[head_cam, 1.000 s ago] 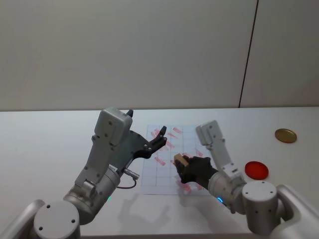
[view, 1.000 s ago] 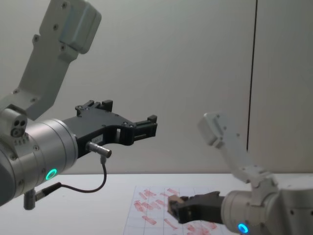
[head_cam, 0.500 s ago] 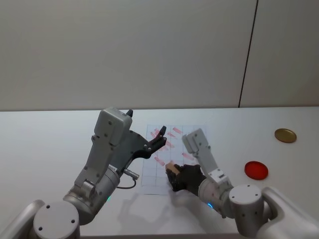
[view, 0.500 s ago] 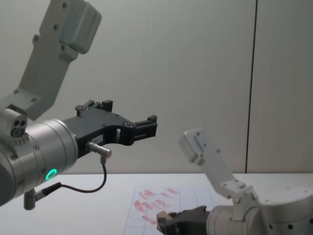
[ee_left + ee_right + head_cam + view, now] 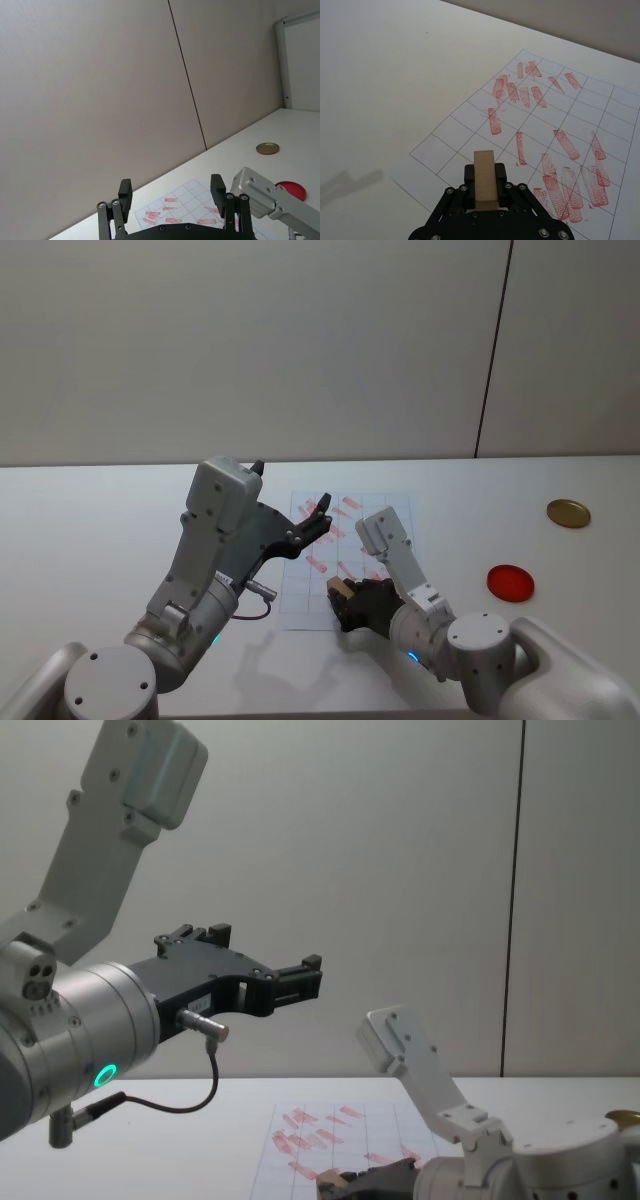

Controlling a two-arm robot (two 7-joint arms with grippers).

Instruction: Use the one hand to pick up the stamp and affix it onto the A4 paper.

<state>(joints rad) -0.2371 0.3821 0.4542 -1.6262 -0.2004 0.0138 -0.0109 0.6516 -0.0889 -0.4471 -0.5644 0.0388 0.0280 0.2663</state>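
Right gripper (image 5: 345, 604) clamped on the stamp (image 5: 337, 587), jaws closed against its two long sides. Block stands out beyond the fingertips, plainly seen in the right wrist view (image 5: 484, 172).

Position: over the near-left part of the A4 paper (image 5: 300, 585), close to its near edge. Cells under the block look unmarked. Red prints crowd the far and right cells.

Change over the last second: gripper has travelled left and toward the near edge, from the middle-right of the sheet, where prints are thick, to this blank corner. In the chest view it has also sunk almost to the bottom of the frame, so it is lower, or nearer the robot, than it was. Stamp rides with it, grip unchanged.

Reading: pick-up is done; this is the carry to a fresh cell, with the press apparently next. Cannot tell whether the stamp face already touches the sheet.

Left gripper (image 5: 318, 515) held up over the far-left of the sheet, fingers spread wide, nothing between them. No movement there.

Red disc (image 5: 510, 582) and gold lid (image 5: 567, 512) lie on the table to the right, well apart from the sheet.

Risk, as judged: so near the sheet's edge, a slight drift could put the print half off the paper.
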